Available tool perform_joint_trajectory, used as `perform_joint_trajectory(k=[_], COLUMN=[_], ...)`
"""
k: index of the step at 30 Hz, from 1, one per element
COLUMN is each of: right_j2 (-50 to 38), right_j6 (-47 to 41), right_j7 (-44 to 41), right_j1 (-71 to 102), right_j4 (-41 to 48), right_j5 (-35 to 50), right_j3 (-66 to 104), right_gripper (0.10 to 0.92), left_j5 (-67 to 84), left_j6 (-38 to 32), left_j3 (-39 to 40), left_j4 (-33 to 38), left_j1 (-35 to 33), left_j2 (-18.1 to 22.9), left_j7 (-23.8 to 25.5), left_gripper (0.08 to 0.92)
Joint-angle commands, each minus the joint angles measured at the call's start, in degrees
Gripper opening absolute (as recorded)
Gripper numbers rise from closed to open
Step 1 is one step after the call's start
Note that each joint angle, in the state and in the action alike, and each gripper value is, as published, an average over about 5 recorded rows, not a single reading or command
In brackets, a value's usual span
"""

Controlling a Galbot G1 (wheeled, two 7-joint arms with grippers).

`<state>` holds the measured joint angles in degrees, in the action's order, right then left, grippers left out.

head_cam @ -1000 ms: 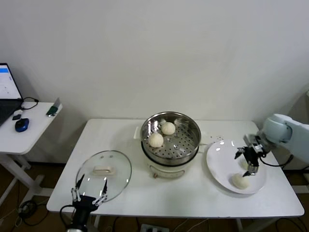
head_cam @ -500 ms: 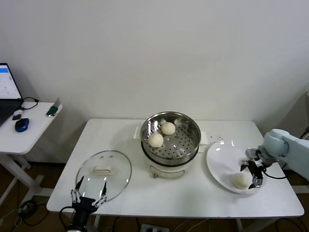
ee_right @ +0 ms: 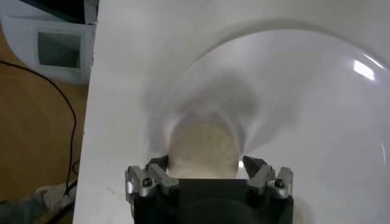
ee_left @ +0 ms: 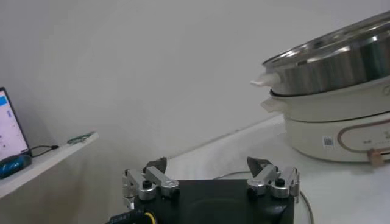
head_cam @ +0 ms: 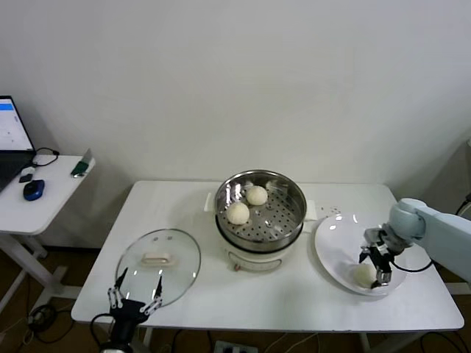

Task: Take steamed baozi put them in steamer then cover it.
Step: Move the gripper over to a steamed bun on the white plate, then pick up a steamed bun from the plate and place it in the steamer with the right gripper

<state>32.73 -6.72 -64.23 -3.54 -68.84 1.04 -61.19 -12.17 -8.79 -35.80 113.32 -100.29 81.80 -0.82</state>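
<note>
Two steamed baozi [head_cam: 238, 212] [head_cam: 256, 195] lie in the steel steamer [head_cam: 291, 193] on its cream pot base [head_cam: 254, 259] at the table's middle. Another baozi [head_cam: 360, 275] [ee_right: 202, 145] rests on the white plate [head_cam: 333, 246] [ee_right: 304, 103] at the right. My right gripper [head_cam: 372, 269] [ee_right: 204, 165] is down on that plate, open, with one finger on each side of this bun. The glass cover [head_cam: 158, 257] lies flat at the front left. My left gripper [head_cam: 136, 294] [ee_left: 210, 165] waits open at the table's front edge, just before the cover and holding nothing.
A side table [head_cam: 44, 195] at the far left carries a laptop [head_cam: 11, 143] and a blue mouse [head_cam: 32, 190]. The steamer wall [ee_left: 341, 58] stands beyond the left gripper. The table's right edge lies close beside the plate, with a cable on the floor [ee_right: 55, 115] below.
My right gripper has come down and moved left over the plate, so that the bun now sits between its fingers. The left arm has not moved.
</note>
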Motion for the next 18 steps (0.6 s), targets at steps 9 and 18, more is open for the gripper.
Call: perform_joint_trajectory(k=[9,18], right_j2=[0.6,3.3], right_j6=[1.0,18.6], right_j7=[-0.4,-3.8], right_j1=[-1.7,-24.6], right_j4=[0.8,-0.2], right_j5=[-0.2,-4.5], right_j3=[-0.7,-15.5], right_gripper=[0.678,0.67], left_j5=[0.0,-0.1], left_j6=[-0.1,0.0], left_j3=[0.0,0.1], left_j4=[0.0,0.3], left_j1=[-0.2,-0.3], left_j2=[0.0,-0.1], left_j7=[0.0,0.0], left_gripper=[0.823,0.823])
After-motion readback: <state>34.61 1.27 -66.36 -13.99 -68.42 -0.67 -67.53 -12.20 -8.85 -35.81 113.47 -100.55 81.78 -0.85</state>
